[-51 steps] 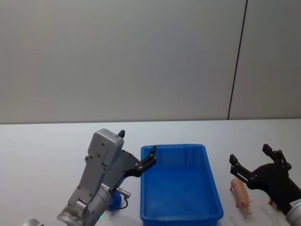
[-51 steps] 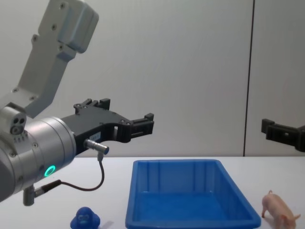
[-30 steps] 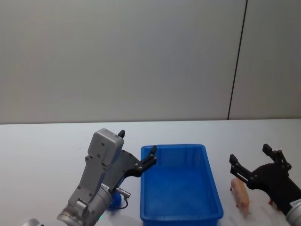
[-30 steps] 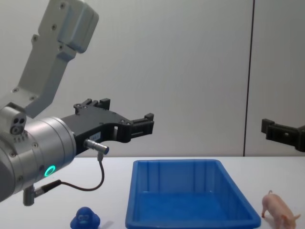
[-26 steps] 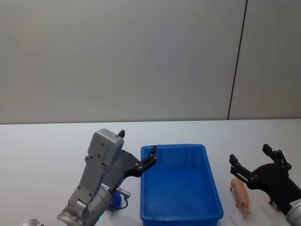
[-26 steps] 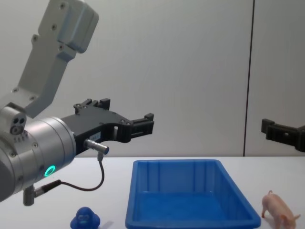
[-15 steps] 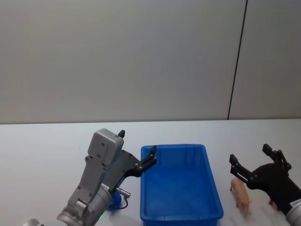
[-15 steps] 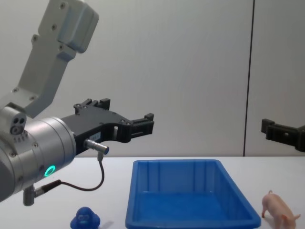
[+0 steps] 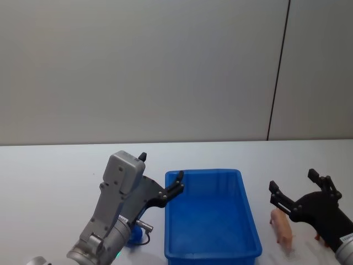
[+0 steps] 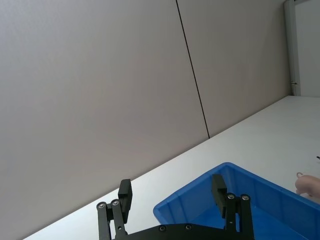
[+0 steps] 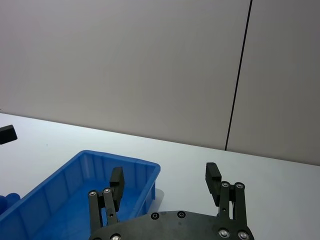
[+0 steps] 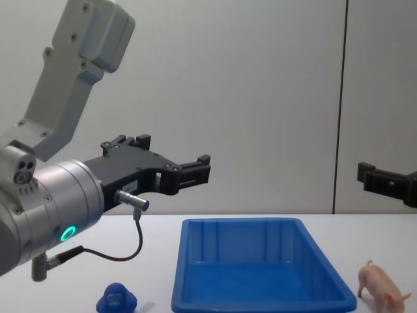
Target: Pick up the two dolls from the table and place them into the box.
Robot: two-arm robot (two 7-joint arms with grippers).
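White table [image 9: 49, 176] bears box [image 9: 212, 256] between blue doll [image 12: 116, 300] and pig [image 9: 283, 229]; left pincer [image 10: 171, 185], right pincer [image 11: 164, 173] spread above.

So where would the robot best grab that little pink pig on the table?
Probably around the middle of its body, from above. The small pale pink toy pig stands on thin legs with its long rounded back up, so its flanks give the widest hold. The right gripper hangs open above it; its fingers could close on those sides. The left gripper hangs open farther off.
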